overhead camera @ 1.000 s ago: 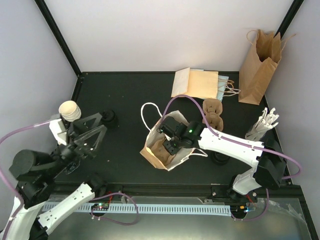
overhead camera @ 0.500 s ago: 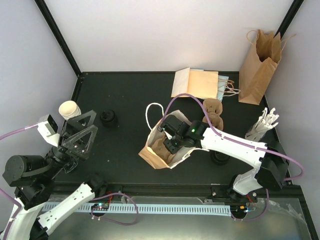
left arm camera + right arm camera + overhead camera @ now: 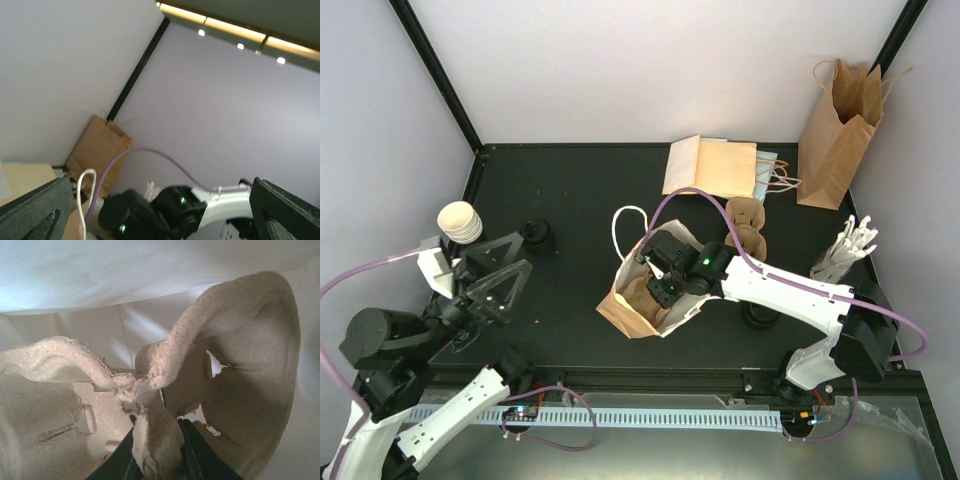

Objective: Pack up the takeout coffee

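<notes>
A cream-white paper cup (image 3: 460,221) stands at the far left of the table. A round black lid (image 3: 535,235) sits a little to its right; what is under it I cannot tell. My left gripper (image 3: 520,255) hovers open just short of that lid, nothing between its fingers (image 3: 35,212). My right gripper (image 3: 658,292) reaches into the tan paper bag (image 3: 632,318) at mid-table. In the right wrist view it (image 3: 157,442) is shut on a ridge of a pulp cup carrier (image 3: 240,355) inside the bag's white lining (image 3: 100,270).
A second pulp carrier (image 3: 745,225) lies right of the bag. Flat folded bags (image 3: 712,166) lie at the back. A tall tan bag (image 3: 835,125) stands in the back right corner. White utensils (image 3: 845,250) rest at the right edge. A round black object (image 3: 760,316) sits under my right arm.
My left arm has swung slightly over the table's left side, its gripper staying open. The right gripper nudged the bag a little left, then held still on the carrier.
</notes>
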{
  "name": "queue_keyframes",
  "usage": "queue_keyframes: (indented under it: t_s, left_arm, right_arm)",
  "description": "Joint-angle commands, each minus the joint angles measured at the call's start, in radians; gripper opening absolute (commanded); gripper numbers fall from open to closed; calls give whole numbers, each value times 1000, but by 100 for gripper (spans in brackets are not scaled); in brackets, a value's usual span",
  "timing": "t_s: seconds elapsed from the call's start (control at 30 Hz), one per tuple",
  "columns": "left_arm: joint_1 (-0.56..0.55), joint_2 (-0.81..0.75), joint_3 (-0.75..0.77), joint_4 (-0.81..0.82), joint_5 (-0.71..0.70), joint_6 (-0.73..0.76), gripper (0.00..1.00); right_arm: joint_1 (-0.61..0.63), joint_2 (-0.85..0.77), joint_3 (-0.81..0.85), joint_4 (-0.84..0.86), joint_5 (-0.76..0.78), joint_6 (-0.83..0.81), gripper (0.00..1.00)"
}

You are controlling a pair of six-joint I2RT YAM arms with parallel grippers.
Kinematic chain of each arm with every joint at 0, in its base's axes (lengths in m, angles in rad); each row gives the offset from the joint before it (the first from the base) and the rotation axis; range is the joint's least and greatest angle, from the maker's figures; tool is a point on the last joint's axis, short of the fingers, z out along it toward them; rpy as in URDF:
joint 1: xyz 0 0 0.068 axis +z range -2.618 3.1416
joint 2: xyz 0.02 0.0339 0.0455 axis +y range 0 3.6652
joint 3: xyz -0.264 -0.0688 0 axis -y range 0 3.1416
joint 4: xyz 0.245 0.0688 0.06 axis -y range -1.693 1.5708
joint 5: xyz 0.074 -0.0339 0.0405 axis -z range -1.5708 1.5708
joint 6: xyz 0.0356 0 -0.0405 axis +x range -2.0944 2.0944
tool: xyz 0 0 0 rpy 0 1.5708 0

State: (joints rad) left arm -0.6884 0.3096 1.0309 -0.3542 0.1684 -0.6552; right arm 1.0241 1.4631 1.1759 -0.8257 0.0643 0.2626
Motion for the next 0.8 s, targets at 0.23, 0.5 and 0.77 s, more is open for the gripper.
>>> queue_keyframes:
  t_s: [0.23,0.5,0.77]
  left_arm:
    - [2,-2,-130,-62,100,31,99]
    - [2,102,-193,-109,116,77,99]
    - [3,251,-102,-243,28,214,99]
  right_arm:
    - [-8,-41,-37,36,-1,-21,18]
    - [-6,-11,-52,47,-13,-18,18]
    - [-6,16,-68,95,-45,-14,16]
